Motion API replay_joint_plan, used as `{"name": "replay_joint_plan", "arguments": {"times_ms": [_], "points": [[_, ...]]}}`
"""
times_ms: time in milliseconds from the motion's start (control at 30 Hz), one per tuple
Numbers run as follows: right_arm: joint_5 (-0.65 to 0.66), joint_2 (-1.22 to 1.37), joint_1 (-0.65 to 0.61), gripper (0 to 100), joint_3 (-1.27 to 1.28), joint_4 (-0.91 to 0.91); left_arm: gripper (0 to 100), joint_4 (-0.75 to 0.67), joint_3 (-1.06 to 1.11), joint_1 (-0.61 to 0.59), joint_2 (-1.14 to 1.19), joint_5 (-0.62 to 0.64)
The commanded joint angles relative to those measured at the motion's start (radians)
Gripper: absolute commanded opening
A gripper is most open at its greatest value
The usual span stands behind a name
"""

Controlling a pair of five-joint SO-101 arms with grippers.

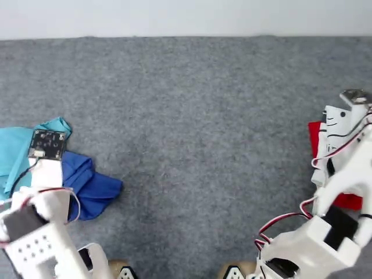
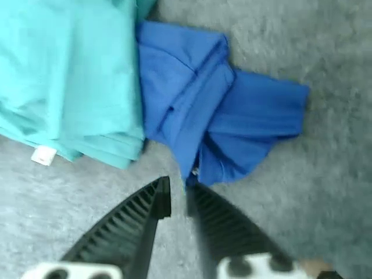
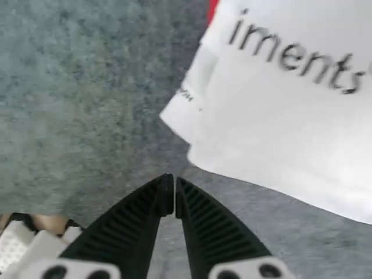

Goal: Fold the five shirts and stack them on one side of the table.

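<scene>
At nine o'clock, my left gripper (image 2: 177, 192), fingers barely parted, sits just beside blue shirt (image 2: 232, 122); right gripper (image 3: 174, 189), fingers pressed together, near white shirt (image 3: 290, 116).

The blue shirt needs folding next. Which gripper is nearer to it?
Left. The left gripper hangs right at the blue shirt's edge, beside the teal shirt; the right gripper is across the table by the white shirt.
</scene>
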Motion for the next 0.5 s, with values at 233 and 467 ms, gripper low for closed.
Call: {"name": "replay_joint_plan", "arguments": {"times_ms": [233,467], "points": [[-0.075,-0.156,-0.127,1.2,0.083,0.041,17,-0.313,-0.065,-0.028,0.215,-0.034],[-0.155,-0.160,-0.188,1.2,0.129,0.041,17,-0.331,-0.300,-0.077,0.555,-0.041]]}}
